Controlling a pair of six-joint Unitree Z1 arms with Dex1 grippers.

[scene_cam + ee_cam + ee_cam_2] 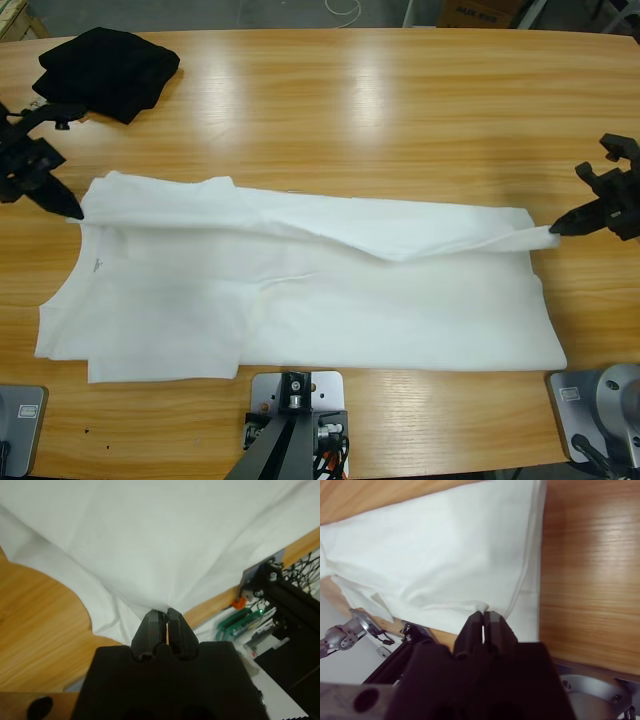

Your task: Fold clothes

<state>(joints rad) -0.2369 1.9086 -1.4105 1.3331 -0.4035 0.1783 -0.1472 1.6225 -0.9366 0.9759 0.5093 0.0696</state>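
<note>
so your white t-shirt [300, 300] was lying flat across the middle of the wooden counter [380, 100], neck end toward the left of the high view and hem toward the right, with its far long edge folded over toward the near side so a diagonal crease ran across the top. your left gripper [163, 615] had its jaws pinched tight on a bunched bit of the white fabric, and the cloth fanned out from that pinch in the left wrist view. your right gripper [482, 616] was clamped the same way on the shirt's edge, with bare wood beside it. in the high view one gripper [72, 208] sat at the shirt's far left corner and the other gripper [556, 227] held the far right corner, pulled out into a little point. the black garment [105, 70] was lying folded in a compact pile at the counter's far left corner, apart from the shirt.
</note>
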